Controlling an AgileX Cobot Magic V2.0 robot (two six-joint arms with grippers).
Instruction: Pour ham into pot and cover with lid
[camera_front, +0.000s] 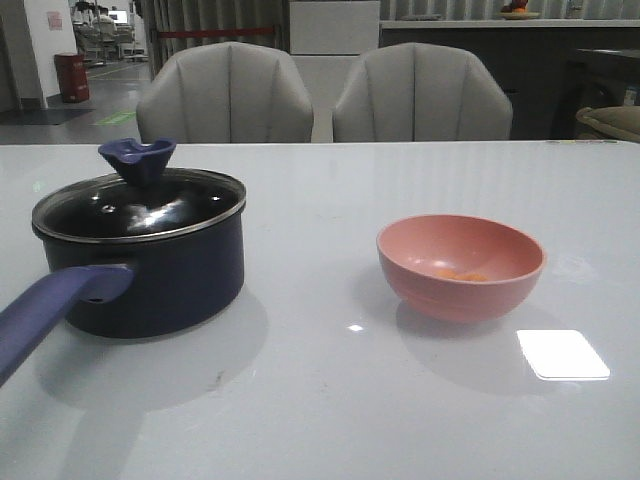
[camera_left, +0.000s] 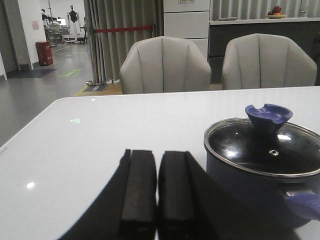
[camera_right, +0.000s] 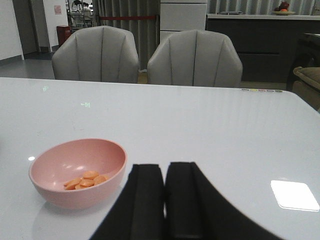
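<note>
The ham (camera_right: 86, 180), a few small orange chunks, lies in the bottom of the pink bowl (camera_front: 461, 265) on the right side of the white table (camera_front: 330, 390). Well apart on the left stands the dark pot (camera_front: 150, 265), its long blue-purple handle (camera_front: 55, 310) pointing toward the near edge. The glass lid (camera_front: 140, 205) sits on the pot, knob (camera_front: 137, 160) up. The left gripper (camera_left: 156, 192) hovers beside the pot, fingers pressed together, empty. The right gripper (camera_right: 165, 197) hangs near the bowl, likewise closed on nothing.
</note>
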